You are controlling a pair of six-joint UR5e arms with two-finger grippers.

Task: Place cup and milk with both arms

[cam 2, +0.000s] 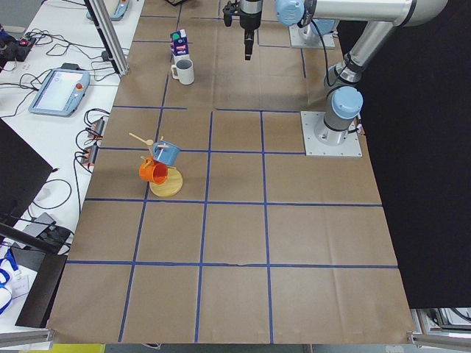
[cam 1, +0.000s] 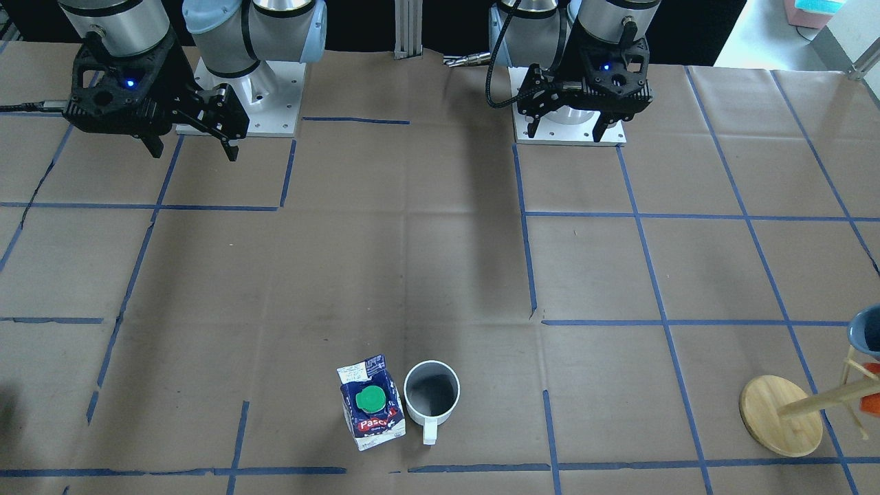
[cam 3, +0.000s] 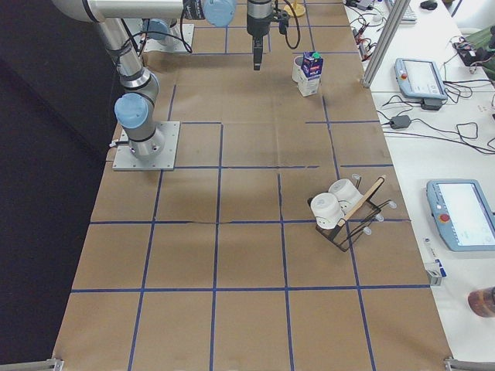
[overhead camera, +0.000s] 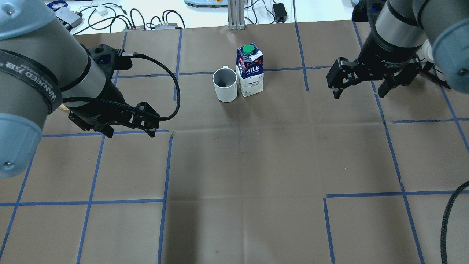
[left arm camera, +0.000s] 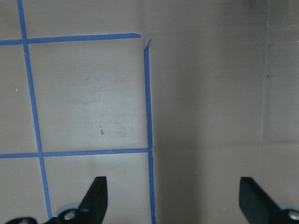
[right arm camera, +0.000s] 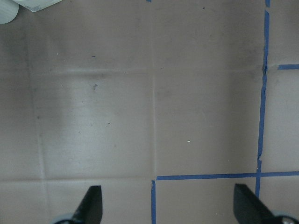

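White cup (overhead camera: 225, 85) and milk (overhead camera: 250, 73) stood side by side at the table's (overhead camera: 256, 165) 12 o'clock (overhead view), so the open, empty left jaws and right jaws would best have closed in from outside.

The milk (overhead camera: 250, 73), a tall carton with a dark blue top, white base and green cap, stands upright near the far edge of the table (overhead camera: 256, 165), about midway along. The white cup (overhead camera: 225, 86) stands upright and empty just beside it on the robot's left, its handle pointing away from the robot.
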